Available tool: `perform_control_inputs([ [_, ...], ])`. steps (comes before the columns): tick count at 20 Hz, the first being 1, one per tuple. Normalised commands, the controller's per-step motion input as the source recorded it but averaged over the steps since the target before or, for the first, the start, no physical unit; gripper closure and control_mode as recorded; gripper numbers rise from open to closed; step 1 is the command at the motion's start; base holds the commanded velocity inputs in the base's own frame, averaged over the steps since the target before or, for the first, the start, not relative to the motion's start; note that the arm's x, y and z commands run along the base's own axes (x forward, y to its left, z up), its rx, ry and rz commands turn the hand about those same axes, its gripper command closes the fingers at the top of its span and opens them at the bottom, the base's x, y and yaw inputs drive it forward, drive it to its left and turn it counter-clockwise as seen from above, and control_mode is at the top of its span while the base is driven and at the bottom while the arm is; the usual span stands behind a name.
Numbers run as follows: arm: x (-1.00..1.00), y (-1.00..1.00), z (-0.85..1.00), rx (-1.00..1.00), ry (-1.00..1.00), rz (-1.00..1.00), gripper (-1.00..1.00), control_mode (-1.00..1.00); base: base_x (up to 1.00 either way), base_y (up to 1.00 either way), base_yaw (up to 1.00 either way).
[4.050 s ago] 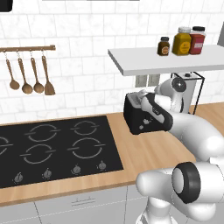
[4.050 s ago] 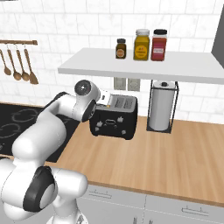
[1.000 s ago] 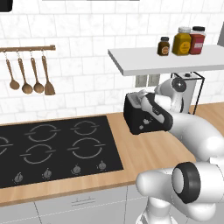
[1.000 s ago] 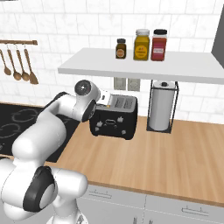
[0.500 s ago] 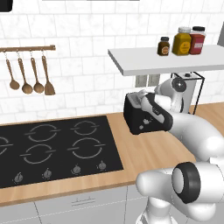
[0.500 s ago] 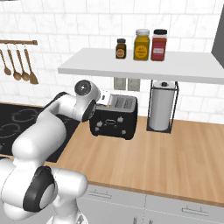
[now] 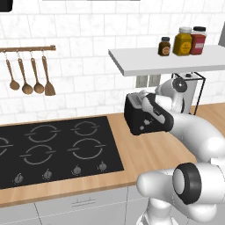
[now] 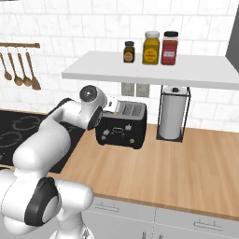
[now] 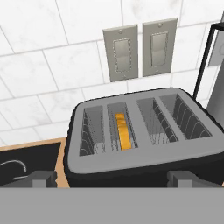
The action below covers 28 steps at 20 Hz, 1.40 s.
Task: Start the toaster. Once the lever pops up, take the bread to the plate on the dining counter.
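Item one: small black boxy toaster (image 9: 144,151) with a grey slotted top, standing on the light wooden worktop (image 8: 177,163) against the white tiled wall, between the black hob (image 7: 52,149) and the black wire stand holding a white paper towel roll (image 8: 172,117). Four slots across its top.

Item two: thick slice of bread with an orange-tan crust (image 9: 123,130), standing on edge deep in the second slot from the left in my hand view, its top edge below the rim.

Item three: my two-finger gripper (image 9: 111,178), poised just above the near edge of the toaster, jaws spread wide and holding nothing; one dark fingertip (image 9: 41,178) sits toward each end of the toaster.

Item four: white wall shelf (image 8: 154,70) above the toaster, carrying three jars, one small and dark (image 8: 129,51), one mustard yellow (image 8: 151,47), one red (image 8: 169,48).

Item five: two grey wall switch plates (image 9: 140,49) on the tiles behind the toaster.

Item six: wooden spoons and a spatula (image 7: 33,77) hanging from a rail, above the left part of the hob.
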Motion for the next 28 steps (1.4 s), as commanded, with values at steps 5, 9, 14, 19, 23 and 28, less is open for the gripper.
perform_control_inputs([
  [5, 0.0, 0.0, 0.0, 0.0, 0.0, 0.0, -1.0, -1.0, 0.0, 0.0, 0.0],
  [9, 0.0, 0.0, 0.0, 0.0, 0.0, 0.0, -1.0, -1.0, 0.0, 0.0, 0.0],
  [14, 0.0, 0.0, 0.0, 0.0, 0.0, 0.0, -1.0, -1.0, 0.0, 0.0, 0.0],
  [19, 0.0, 0.0, 0.0, 0.0, 0.0, 0.0, -1.0, -1.0, 0.0, 0.0, 0.0],
  [23, 0.0, 0.0, 0.0, 0.0, 0.0, 0.0, -1.0, -1.0, 0.0, 0.0, 0.0],
  [28, 0.0, 0.0, 0.0, 0.0, 0.0, 0.0, -1.0, -1.0, 0.0, 0.0, 0.0],
])
